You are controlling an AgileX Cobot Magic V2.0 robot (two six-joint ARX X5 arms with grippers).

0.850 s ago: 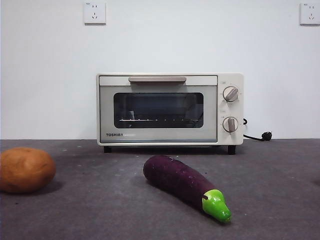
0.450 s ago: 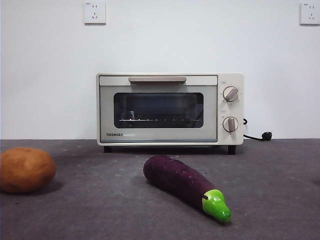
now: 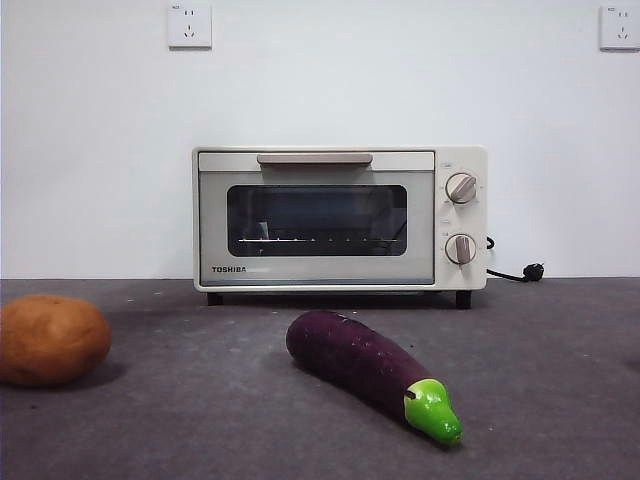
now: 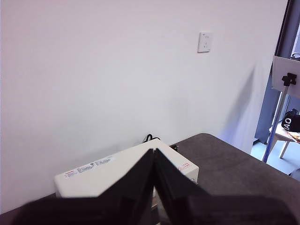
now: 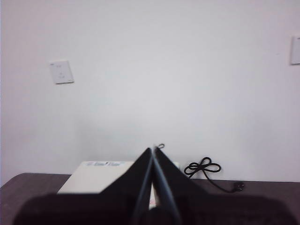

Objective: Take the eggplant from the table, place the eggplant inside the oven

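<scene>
Only the claws moved since earlier frames. Eggplant (image 3: 372, 371) flat on dark grey surface (image 3: 200, 420), before closed oven (image 3: 340, 218). White wall behind. Left claw (image 4: 154, 157), right claw (image 5: 153, 152) clenched, raised.

Glossy eggplant (image 3: 360, 362); matt grey table (image 3: 560, 380); dark glass oven (image 3: 340, 218) window.

Even bright light; soft shadows under eggplant (image 3: 365, 365) (wrist views blurred near tools).
</scene>
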